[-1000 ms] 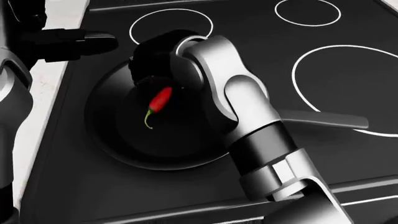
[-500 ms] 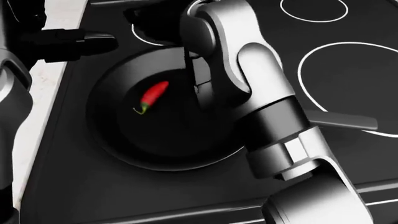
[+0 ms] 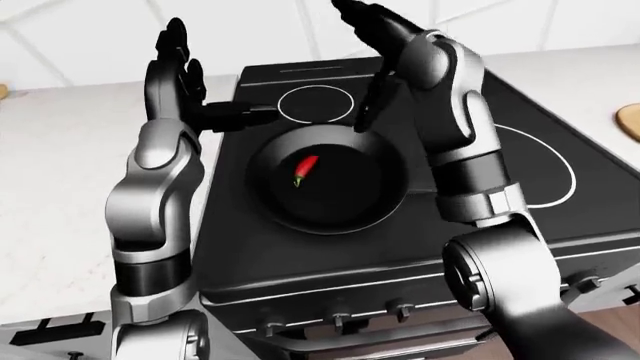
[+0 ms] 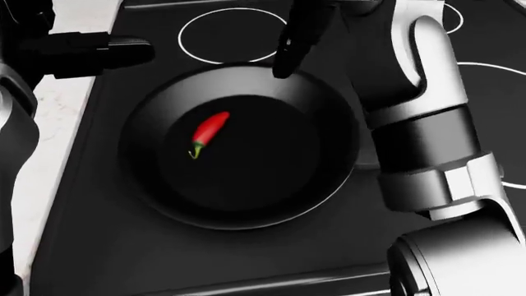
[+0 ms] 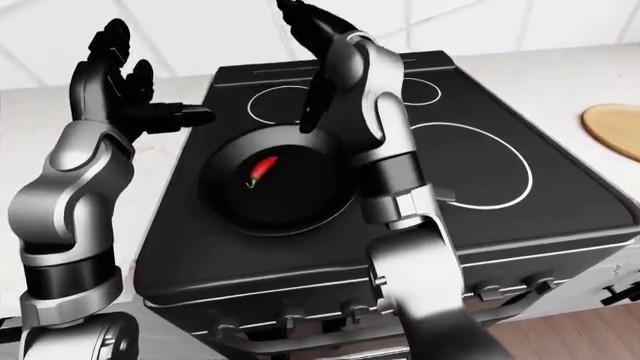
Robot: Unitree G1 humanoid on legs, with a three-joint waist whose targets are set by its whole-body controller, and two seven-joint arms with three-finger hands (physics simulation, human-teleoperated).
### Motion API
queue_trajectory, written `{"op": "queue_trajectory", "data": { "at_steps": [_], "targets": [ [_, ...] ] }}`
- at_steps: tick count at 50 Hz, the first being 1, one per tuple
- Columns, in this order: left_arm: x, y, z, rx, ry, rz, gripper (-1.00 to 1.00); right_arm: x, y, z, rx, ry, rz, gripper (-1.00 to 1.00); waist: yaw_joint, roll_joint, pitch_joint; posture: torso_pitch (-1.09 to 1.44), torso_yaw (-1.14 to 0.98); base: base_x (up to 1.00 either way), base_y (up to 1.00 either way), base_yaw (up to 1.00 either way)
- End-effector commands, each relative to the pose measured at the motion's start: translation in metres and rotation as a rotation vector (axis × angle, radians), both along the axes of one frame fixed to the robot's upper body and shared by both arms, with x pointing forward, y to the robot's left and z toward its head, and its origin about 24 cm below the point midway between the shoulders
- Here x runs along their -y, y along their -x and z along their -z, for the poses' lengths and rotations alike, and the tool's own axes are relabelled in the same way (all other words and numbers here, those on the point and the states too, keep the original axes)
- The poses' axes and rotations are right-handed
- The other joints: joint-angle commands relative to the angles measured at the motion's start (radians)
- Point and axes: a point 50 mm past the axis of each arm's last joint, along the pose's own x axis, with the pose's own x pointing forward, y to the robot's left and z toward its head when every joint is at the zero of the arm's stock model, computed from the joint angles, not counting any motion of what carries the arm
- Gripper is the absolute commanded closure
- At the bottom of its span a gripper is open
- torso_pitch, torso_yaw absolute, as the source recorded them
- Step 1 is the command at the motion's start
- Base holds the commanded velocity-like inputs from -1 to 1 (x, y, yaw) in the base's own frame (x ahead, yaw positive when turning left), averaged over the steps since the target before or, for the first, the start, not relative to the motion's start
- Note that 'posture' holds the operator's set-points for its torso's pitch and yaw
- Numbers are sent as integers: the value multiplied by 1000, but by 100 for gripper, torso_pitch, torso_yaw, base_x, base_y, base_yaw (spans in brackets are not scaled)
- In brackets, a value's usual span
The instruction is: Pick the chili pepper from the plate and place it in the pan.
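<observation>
The red chili pepper [image 4: 209, 131] with its green stem lies loose inside the black pan [image 4: 246, 217], left of the pan's middle. The pan sits on the black stove [image 3: 300, 262] at its left side. My right hand [image 3: 365, 60] is raised above the pan's top rim, fingers spread open, with one finger [image 4: 288, 55] hanging down toward the rim; it holds nothing. My left hand [image 3: 195, 82] stands open and upright over the stove's left edge, its thumb pointing right.
A tan round plate [image 5: 615, 127] rests on the white counter [image 5: 560, 67] at the far right. White burner rings [image 5: 480, 169] mark the stove. My right forearm [image 4: 427, 142] is to the right of the pan and covers most of its handle [image 5: 445, 196].
My right hand has lifted off the pan toward the top of the view, leaving the chili lying free in the pan. The left hand has stayed put.
</observation>
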Motion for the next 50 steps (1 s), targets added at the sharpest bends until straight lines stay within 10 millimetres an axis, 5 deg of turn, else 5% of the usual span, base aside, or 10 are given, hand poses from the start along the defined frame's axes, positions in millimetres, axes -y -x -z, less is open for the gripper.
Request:
{"op": "queue_trajectory", "data": {
  "at_steps": [1, 13, 29, 36, 50],
  "targets": [
    [1, 6, -22, 101, -10, -4, -100, 4, 9, -25, 97, -76, 8, -100, 0, 3, -32, 0, 0, 0, 0, 0],
    [4, 9, -46, 168, -44, -24, -100, 44, 21, -44, 169, -423, 89, -100, 5, -7, -27, 0, 0, 0, 0, 0],
    [1, 15, -60, 250, -65, -75, -100, 85, 52, -29, 259, -750, 193, -100, 11, -17, -27, 0, 0, 0, 0, 0],
    [1, 22, -63, 311, -65, -84, -100, 91, 73, -20, 335, -792, 175, -100, 14, -21, -25, 0, 0, 0, 0, 0],
    [2, 42, -72, 495, -43, -89, -100, 91, 99, -26, 579, -562, 127, -100, 10, -23, -25, 0, 0, 0, 0, 0]
  ]
}}
